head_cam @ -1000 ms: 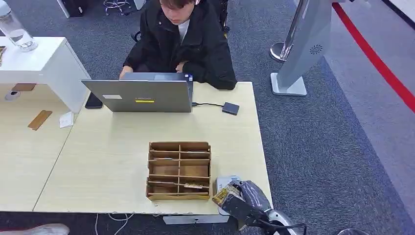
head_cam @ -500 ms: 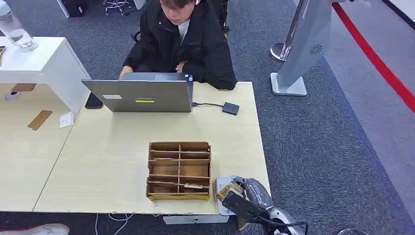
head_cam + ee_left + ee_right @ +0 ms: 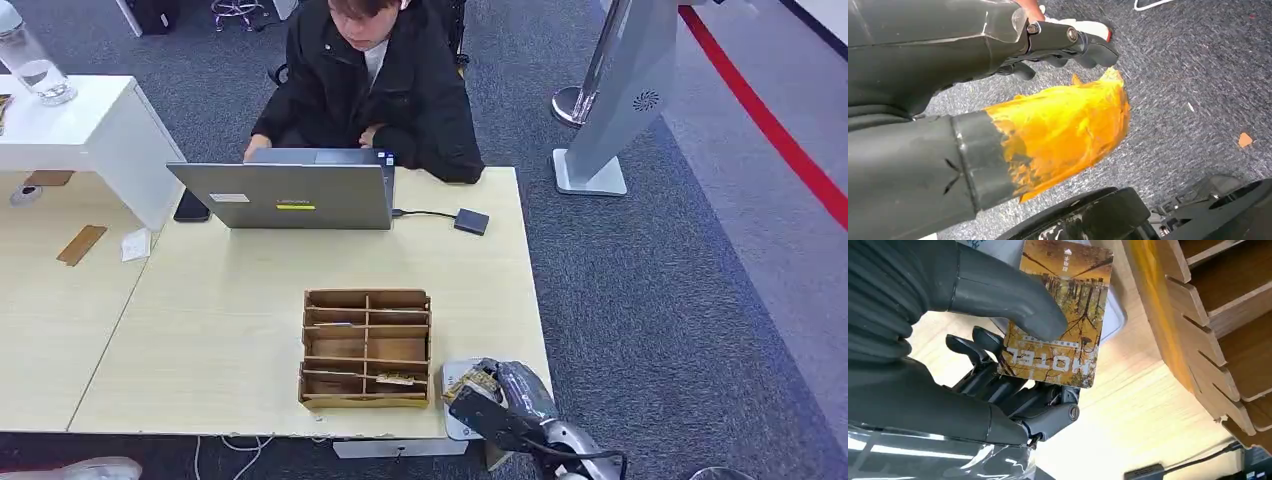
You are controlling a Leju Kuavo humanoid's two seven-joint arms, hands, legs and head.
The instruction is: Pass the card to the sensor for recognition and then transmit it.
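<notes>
My right hand (image 3: 497, 398) is at the table's near right corner and pinches a yellow-brown hotel card (image 3: 472, 383) between thumb and fingers. In the right wrist view the card (image 3: 1063, 310) lies flat just above the white sensor pad (image 3: 1116, 320), with the thumb (image 3: 998, 295) on its face and the darker fingers under it. The sensor (image 3: 452, 374) sits right of the wooden slotted organizer (image 3: 366, 347). My left hand (image 3: 1048, 85) hangs over the carpet with orange tape on its thumb and holds nothing.
A person in a black jacket (image 3: 370, 80) types at a grey laptop (image 3: 285, 192) on the far side of the table. A small dark hub (image 3: 471, 221) lies beside it. The organizer's edge (image 3: 1218, 315) is close to the card. A white shelf (image 3: 80, 125) stands far left.
My right hand has lowered the card a little and brought it in over the sensor. The person and the things on the table have stayed put.
</notes>
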